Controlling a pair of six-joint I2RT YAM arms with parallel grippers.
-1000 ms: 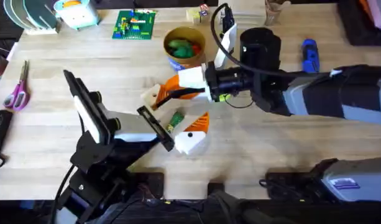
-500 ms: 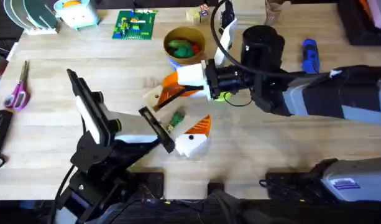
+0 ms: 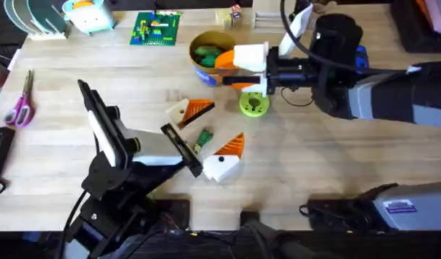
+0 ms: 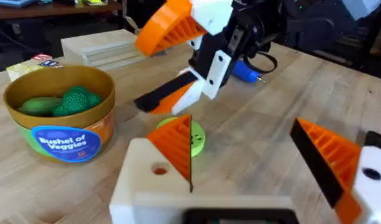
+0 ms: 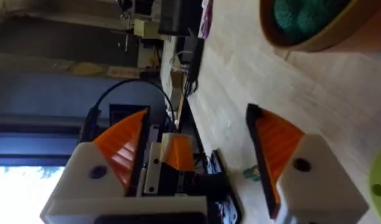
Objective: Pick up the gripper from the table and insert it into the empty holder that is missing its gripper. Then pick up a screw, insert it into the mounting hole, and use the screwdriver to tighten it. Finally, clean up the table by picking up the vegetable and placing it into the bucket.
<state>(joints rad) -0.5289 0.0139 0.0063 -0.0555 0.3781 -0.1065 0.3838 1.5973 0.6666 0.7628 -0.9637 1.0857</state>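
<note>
Pad in place: the gripper [image 3: 200,108], a small orange wedge with a ribbed face, appears to sit in the holder [image 3: 178,113], the pale angular printed block that forms one finger of the left arm's jaws, low over the counter [image 3: 76,155] near its middle. From the left wrist, the wedge [image 4: 176,146] stands against the block [image 4: 137,186], with a round mounting hole [image 4: 159,169] open in the block's face.

Both parts look like hard, light printed plastic, so they should be stiff rather than yielding. The ribs should offer bite, while the sloped smooth sides are likely to slide under a squeeze. If the wedge needs reseating, its flat flanks look the safest hold, with pressure kept along the slot and not across it.

The left arm's jaws are spread wide and pinch nothing. The vegetable [image 3: 203,137], a soft dark-green bundle, lies on the counter between them. The right arm's jaws, white with orange pads, hang spread and empty just beside the bucket [image 3: 214,52]. This is a short yellow tub with a blue label [image 4: 61,142] and green toy produce inside.

A lime-green disc [image 3: 254,105] lies on the wood below the right arm's jaws. The blue screwdriver [image 3: 360,60] rests farther right, partly behind that arm.
</note>
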